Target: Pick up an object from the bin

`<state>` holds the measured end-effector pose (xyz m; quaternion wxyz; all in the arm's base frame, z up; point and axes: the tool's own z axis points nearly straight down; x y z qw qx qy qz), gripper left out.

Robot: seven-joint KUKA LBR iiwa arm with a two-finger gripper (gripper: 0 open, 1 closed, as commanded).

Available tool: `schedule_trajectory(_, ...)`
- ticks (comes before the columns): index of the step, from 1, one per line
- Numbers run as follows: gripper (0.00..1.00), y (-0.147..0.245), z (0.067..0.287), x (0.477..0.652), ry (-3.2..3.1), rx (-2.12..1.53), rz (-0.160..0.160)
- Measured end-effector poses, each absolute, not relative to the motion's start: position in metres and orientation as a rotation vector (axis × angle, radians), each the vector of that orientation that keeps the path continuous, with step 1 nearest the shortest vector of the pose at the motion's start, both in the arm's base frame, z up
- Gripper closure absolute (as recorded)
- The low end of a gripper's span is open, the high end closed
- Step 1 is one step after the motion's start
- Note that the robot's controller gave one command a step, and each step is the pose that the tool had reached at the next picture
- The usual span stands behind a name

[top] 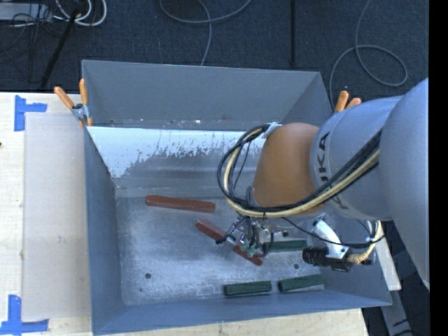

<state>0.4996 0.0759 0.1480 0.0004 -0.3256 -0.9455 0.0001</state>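
The gripper (249,242) is low in the grey metal bin (203,96), right of the middle of the floor and somewhat toward the near side. It hangs under the arm's orange wrist cover (283,163), and looped black and yellow cables (234,170) run around that cover. The wrist and cables crowd it too much to tell whether it is open or closed, or whether it holds anything.

Right at its tip lies a short reddish-brown stick (208,230). The stick's long axis runs diagonally, with the free end pointing far-left and the other end passing under the gripper. A reddish-brown end piece (253,257) sticks out on the gripper's near-right side, on the same slanted line. It cannot be told whether this is the same stick or a second one.

Just right of the gripper, a dark green bar (288,244) lies flat, running left to right, with its left end hidden behind the tool.

Farther out, to the far-left of the gripper, a longer reddish-brown stick (180,203) lies flat and apart from the rest. It runs almost left to right, with its right end tipped slightly nearer.

Along the near wall two more dark green bars lie end to end, both running left to right. The left green bar (246,289) and the right green bar (301,283) have a small gap between them.

The left half of the bin floor is speckled metal.
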Motion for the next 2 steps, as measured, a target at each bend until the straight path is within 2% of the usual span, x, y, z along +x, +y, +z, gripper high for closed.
schedule_trajectory(1,1.0,0.075,0.155,0.5,-2.97,-1.019,0.001)
schedule_trajectory(2,1.0,0.075,0.177,0.5,-2.974,-1.013,0.0)
